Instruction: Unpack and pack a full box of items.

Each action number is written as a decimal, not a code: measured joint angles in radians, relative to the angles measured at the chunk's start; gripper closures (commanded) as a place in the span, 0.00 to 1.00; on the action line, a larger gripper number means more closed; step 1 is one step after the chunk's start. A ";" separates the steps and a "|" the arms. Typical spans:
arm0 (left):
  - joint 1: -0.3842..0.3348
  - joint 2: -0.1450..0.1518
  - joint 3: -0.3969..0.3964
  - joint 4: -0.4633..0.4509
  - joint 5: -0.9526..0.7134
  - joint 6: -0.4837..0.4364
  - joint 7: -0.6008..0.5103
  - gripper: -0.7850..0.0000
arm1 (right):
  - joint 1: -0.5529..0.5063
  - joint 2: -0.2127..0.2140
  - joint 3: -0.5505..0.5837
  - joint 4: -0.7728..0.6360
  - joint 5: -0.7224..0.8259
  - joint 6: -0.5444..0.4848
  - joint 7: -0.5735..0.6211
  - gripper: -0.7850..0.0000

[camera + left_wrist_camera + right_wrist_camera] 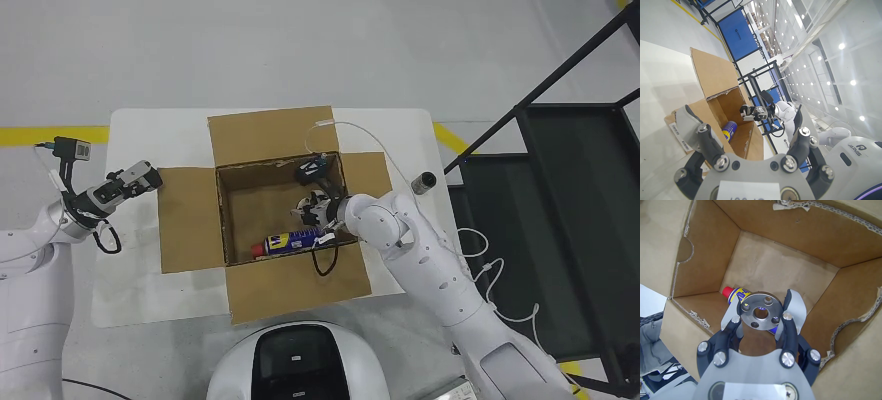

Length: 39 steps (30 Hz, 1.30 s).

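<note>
Your open cardboard box (270, 135) stands with all four flaps spread. Inside, a blue-and-yellow spray can (292, 241) with a red cap lies on its side, and a round steel flange (766, 321) hangs above it, clamped in the right gripper (761, 307).

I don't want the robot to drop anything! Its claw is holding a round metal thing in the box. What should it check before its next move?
1. Grip: the right claw is shut on the metal disc, with a finger on each side. Ok.
2. Position: the disc is inside the walls of the box. Ok.
3. Flaps: all four are folded outward, so the opening is free. Ok.
4. Landing spot: the spray can lies on the box floor and partly behind the disc. Whether it is straight below: cannot tell.
5. Other arm: the left claw is open, holds nothing and is off to the side of the box. Ok.
</note>
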 measured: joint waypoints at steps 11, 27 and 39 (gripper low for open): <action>0.000 0.000 0.000 0.000 0.000 0.000 0.000 0.00 | 0.000 0.000 0.000 0.000 0.000 0.000 0.000 1.00; 0.000 0.000 0.000 0.000 0.000 0.000 0.000 0.00 | -0.041 0.017 0.066 -0.122 -0.044 -0.004 -0.038 1.00; 0.000 0.000 0.000 0.000 0.000 0.000 0.000 0.00 | -0.352 0.083 0.508 -0.472 -0.074 0.045 0.076 1.00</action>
